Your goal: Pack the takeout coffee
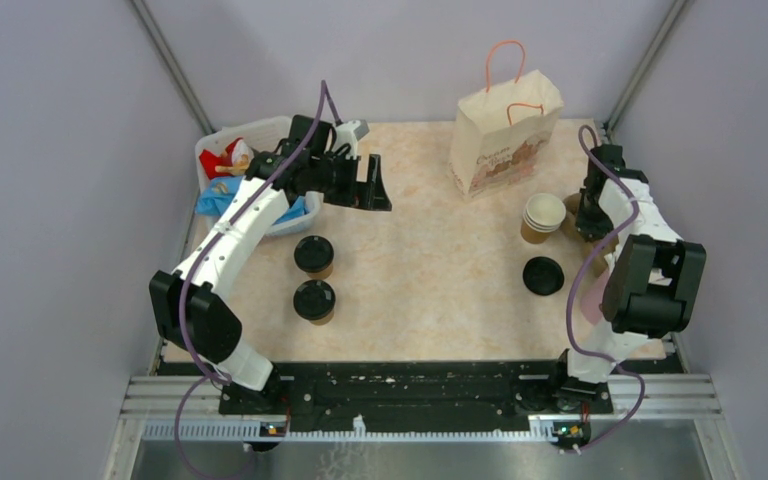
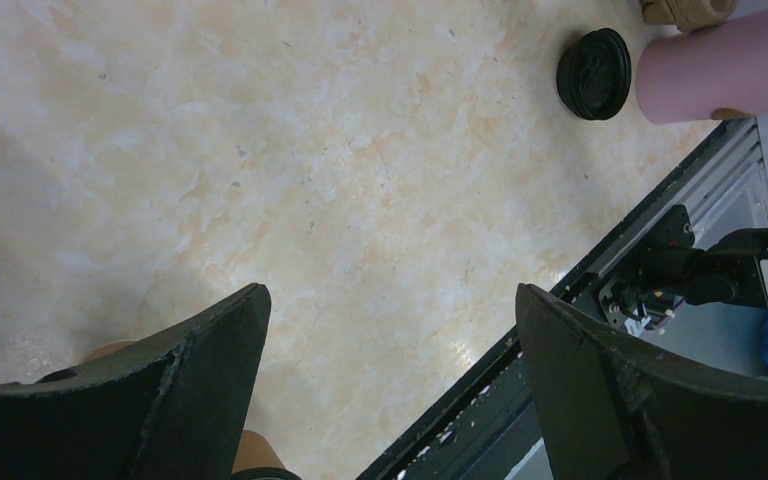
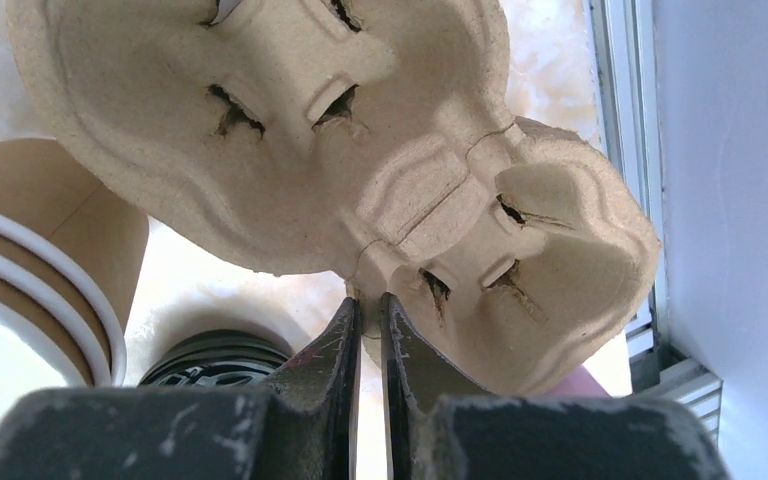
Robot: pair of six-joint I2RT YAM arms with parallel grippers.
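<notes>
Two brown paper cups with black lids stand at the left middle of the table, one (image 1: 313, 254) behind the other (image 1: 314, 300). My left gripper (image 1: 373, 186) hovers open and empty behind them; its wrist view (image 2: 390, 295) shows bare table between the fingers and a sliver of brown cup (image 2: 252, 452) at the bottom edge. My right gripper (image 1: 589, 222) is at the right side, shut on the rim of the moulded-pulp cup tray (image 3: 290, 130), with the tips (image 3: 369, 300) pinching its edge.
A stack of empty paper cups (image 1: 543, 215) and a loose black lid (image 1: 543, 275) sit beside the right gripper. A paper bag with orange handles (image 1: 505, 135) stands at the back. A bin of clutter (image 1: 245, 165) is at the back left. A pink cup (image 2: 725, 65) stands near the right arm.
</notes>
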